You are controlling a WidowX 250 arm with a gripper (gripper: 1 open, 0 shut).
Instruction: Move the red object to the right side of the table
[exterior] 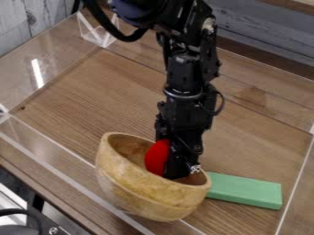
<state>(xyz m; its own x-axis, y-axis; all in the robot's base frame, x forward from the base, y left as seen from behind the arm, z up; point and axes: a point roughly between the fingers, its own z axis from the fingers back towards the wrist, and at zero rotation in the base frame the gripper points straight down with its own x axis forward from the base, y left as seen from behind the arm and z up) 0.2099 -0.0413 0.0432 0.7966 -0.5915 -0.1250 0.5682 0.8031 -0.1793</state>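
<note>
The red object [160, 156], a small bright-red ball, lies inside a wooden bowl [138, 188] near the front of the table [86, 101]. The bowl is tipped so its opening faces up and toward me. My gripper [185, 167] points steeply down into the bowl's right side. Its jaws look shut on the bowl's rim, with the red object pressed against the fingers [175, 156] on their left. The fingertips themselves are partly hidden behind the rim.
A flat green block [243, 191] lies just right of the bowl near the front edge. Low clear acrylic walls [50, 151] border the tabletop. A clear stand [95, 32] sits at the back left corner.
</note>
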